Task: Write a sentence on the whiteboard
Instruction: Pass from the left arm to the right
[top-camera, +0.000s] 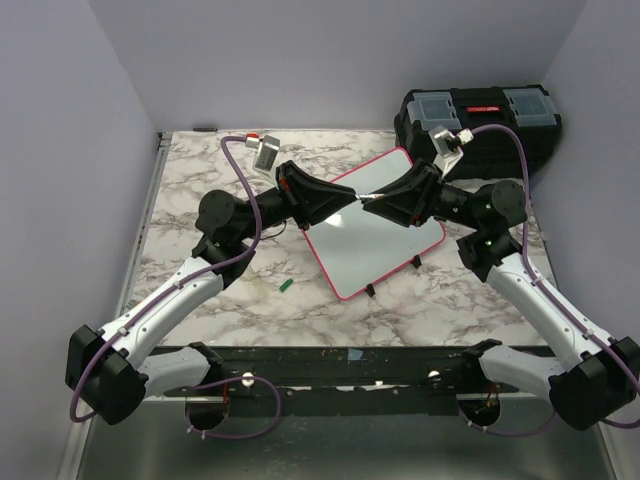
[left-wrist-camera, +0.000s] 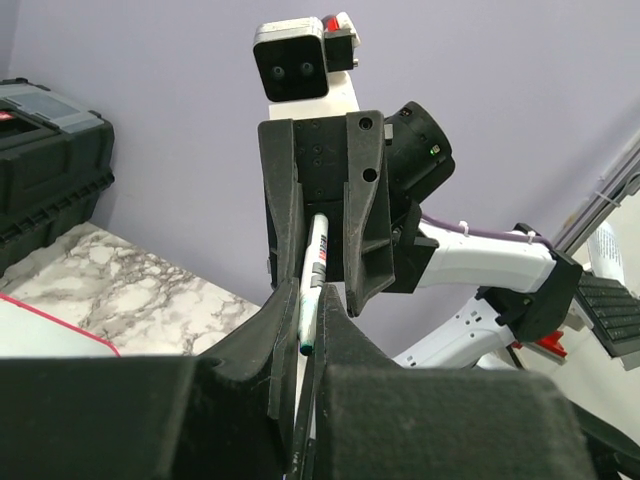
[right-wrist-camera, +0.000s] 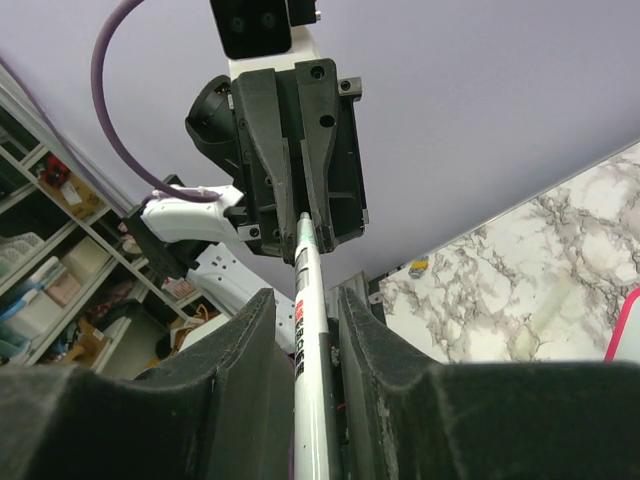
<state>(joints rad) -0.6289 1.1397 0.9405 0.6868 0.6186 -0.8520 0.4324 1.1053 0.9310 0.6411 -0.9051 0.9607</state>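
The whiteboard (top-camera: 385, 250), white with a pink-red frame, lies tilted on the marble table; its surface looks blank. Both grippers meet tip to tip above its upper left part. My left gripper (top-camera: 345, 202) (left-wrist-camera: 308, 300) is shut on the green-tipped end of a white marker (left-wrist-camera: 313, 270). The marker (right-wrist-camera: 310, 330) also runs between the fingers of my right gripper (top-camera: 372, 207) (right-wrist-camera: 305, 295), which stand a little wider than the marker, so it looks open around it. A corner of the whiteboard shows in the left wrist view (left-wrist-camera: 40, 335).
A black toolbox (top-camera: 480, 115) stands at the back right, just behind the whiteboard. A small green cap (top-camera: 286, 285) lies on the marble left of the whiteboard's near corner. Purple walls close in the table on three sides.
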